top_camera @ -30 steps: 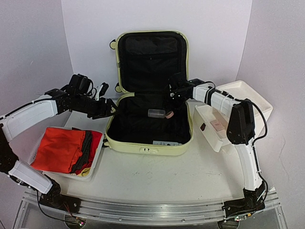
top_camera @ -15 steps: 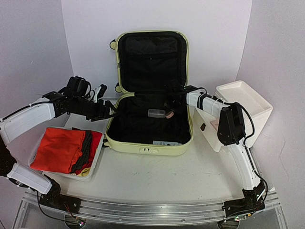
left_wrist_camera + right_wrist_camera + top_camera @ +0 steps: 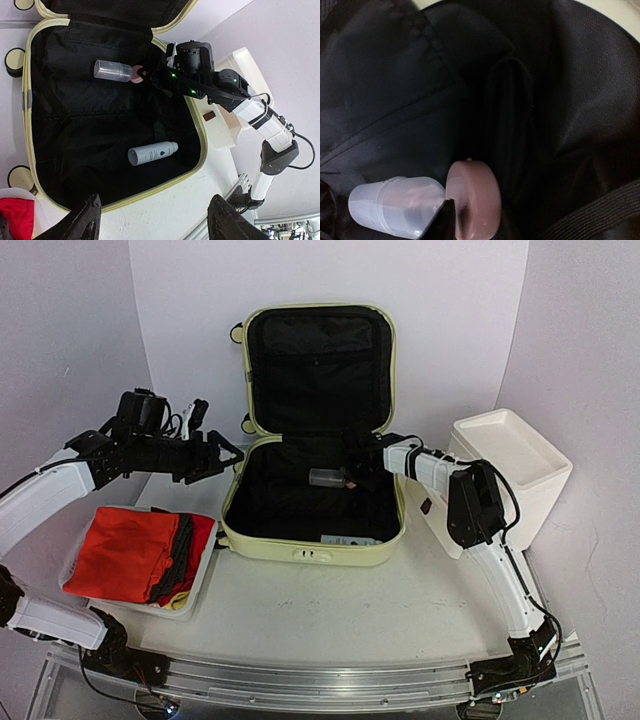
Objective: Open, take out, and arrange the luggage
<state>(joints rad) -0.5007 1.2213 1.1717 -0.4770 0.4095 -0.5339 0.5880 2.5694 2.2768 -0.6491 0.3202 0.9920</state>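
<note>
The luggage (image 3: 310, 548), a pale yellow-green suitcase, lies open with its lid upright against the back wall. It also fills the left wrist view (image 3: 200, 150). On its black lining lie a clear bottle with a pink cap (image 3: 328, 478) and a white spray bottle (image 3: 152, 152). My right gripper (image 3: 352, 472) is inside the case at the pink cap (image 3: 475, 197), closing. One dark fingertip (image 3: 445, 220) touches where the cap meets the clear bottle (image 3: 395, 205); the other finger is hidden. My left gripper (image 3: 218, 453) is open and empty, just left of the case, fingertips (image 3: 87, 217) spread wide.
A white tray (image 3: 205, 575) with folded red and grey clothes sits front left. A white bin (image 3: 515, 455) and a low white box (image 3: 440, 510) stand right of the case. The case's wheels (image 3: 15, 60) are at its left side.
My right gripper has moved down and left into the case, up to the pink-capped bottle. My left arm has risen a little.
</note>
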